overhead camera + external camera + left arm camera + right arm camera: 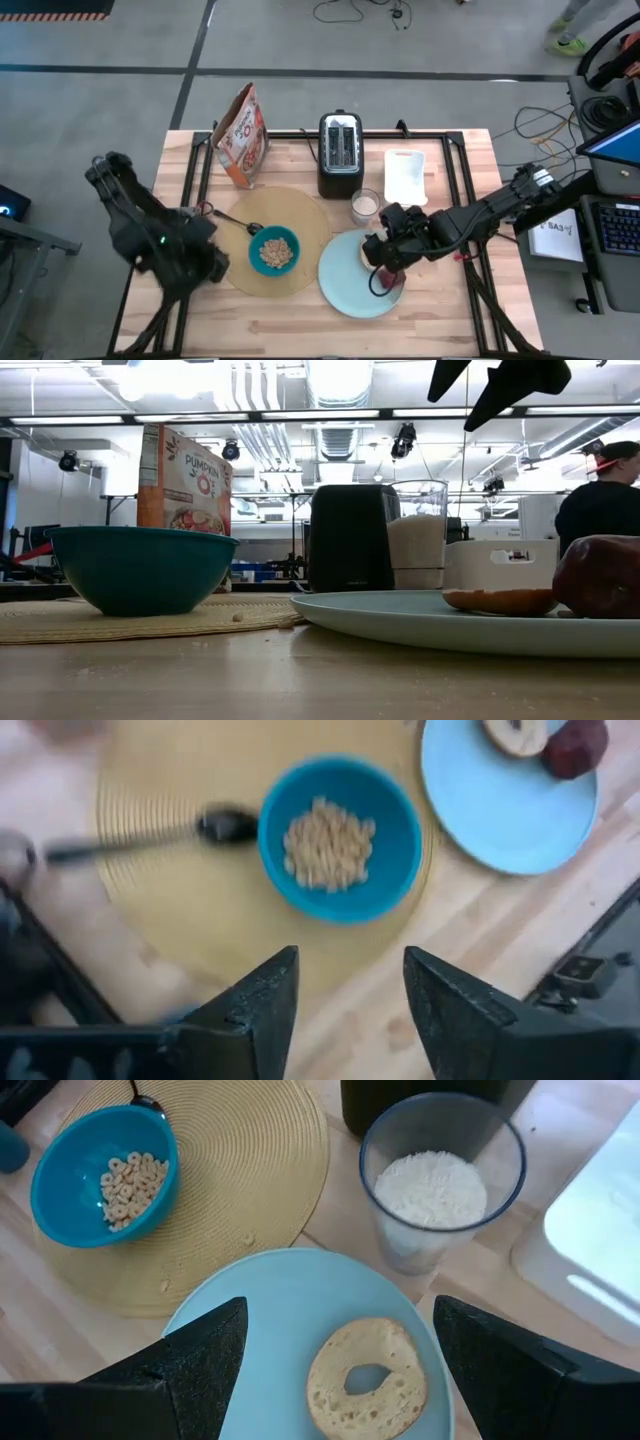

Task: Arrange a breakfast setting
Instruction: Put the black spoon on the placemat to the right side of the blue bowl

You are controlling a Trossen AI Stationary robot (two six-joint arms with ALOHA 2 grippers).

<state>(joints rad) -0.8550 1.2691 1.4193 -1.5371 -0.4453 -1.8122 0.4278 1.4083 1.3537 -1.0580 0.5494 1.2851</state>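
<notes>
A teal bowl (273, 250) with cereal stands on the round tan placemat (300, 215). A black spoon (232, 220) lies on the mat beside it. To the right, the pale-blue plate (345, 285) bears a ring-shaped bread (367, 1377) and a dark red fruit (388, 283). My right gripper (340, 1312) is open above the plate, its fingers standing wide well above the bread, apart from it. My left gripper (350, 1000) is open and empty above the mat's near left edge (210, 265). The dark blue cup does not plainly show.
At the far side stand a cereal box (242, 135), a black toaster (340, 152), a glass of white powder (365, 205) and a white container (405, 175). A person (605, 500) shows beyond the table. Bare wood lies along the near edge.
</notes>
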